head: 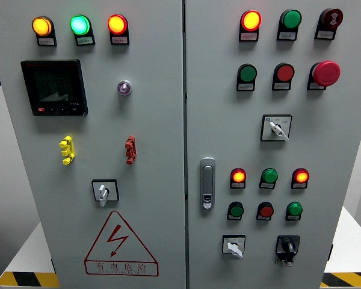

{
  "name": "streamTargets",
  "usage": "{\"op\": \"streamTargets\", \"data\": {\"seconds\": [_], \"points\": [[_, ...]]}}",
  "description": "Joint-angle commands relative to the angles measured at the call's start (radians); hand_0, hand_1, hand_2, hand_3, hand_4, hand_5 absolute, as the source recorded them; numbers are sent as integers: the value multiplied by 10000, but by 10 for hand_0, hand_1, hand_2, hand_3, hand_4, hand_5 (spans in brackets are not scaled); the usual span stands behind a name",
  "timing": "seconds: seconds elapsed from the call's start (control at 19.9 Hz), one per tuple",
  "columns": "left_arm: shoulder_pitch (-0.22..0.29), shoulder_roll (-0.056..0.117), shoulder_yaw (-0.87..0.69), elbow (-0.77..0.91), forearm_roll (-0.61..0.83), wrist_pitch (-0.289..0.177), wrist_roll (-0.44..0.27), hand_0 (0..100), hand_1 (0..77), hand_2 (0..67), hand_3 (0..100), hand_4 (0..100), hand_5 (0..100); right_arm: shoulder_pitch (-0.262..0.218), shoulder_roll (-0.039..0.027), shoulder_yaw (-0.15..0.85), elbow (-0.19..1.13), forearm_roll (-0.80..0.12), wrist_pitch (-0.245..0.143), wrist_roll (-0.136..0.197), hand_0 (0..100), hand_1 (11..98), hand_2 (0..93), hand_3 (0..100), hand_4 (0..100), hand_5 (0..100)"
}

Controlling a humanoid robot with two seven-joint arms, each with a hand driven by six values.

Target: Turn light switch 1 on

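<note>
A grey electrical cabinet [156, 120] with two doors fills the head view. On the left door a yellow toggle switch [67, 150] and a red toggle switch [130, 150] sit side by side, with a white-handled rotary switch [103, 191] below them. The right door carries rotary switches at mid-height [277, 128] and at the bottom, one white [233, 246] and one black [287, 247]. The label plates are too small to read, so I cannot tell which one is switch 1. Neither of my hands shows.
The left door has lit yellow [42, 26], green [80, 24] and red [117, 24] lamps, a black display [54, 87] and a warning triangle [119, 244]. The right door holds an emergency stop [326, 73], a door handle [207, 183], and several lamps and push buttons.
</note>
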Motion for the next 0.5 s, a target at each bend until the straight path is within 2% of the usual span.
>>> {"op": "streamTargets", "data": {"seconds": [0.0, 0.15, 0.2, 0.3, 0.35, 0.4, 0.45], "points": [[-33, -8, -28, -970, -1, 11, 416, 0, 181, 200, 390, 585, 519, -1, 0, 1, 7, 0, 0, -1, 0, 195, 0, 194, 192, 106], [-277, 22, -59, -1462, -1, 11, 524, 0, 184, 201, 475, 641, 603, -1, -15, 1, 7, 0, 0, -1, 0, 196, 0, 194, 192, 106], [-446, 98, -74, -1555, -1, 26, 540, 0, 184, 203, 491, 653, 614, -1, 0, 1, 8, 0, 0, -1, 0, 195, 0, 194, 192, 106], [-829, 648, -105, -1724, -62, 26, 571, 0, 187, 210, 537, 740, 692, -1, 0, 1, -8, 15, 0, -1, 0, 196, 0, 194, 192, 106], [-983, 1000, -105, -1755, -93, 41, 571, 0, 187, 212, 550, 774, 734, -1, 0, 1, 7, 0, 0, -1, 0, 196, 0, 194, 192, 106], [-1182, 1217, -105, -1801, -138, 57, 571, 0, 186, 215, 565, 805, 776, -1, 0, 1, -8, 0, 0, -1, 0, 196, 0, 194, 192, 106], [-1442, 1295, -105, -1832, -260, 87, 586, 0, 184, 217, 587, 840, 817, -1, 0, 1, 7, 0, 0, -1, 0, 196, 0, 194, 192, 106]]}}
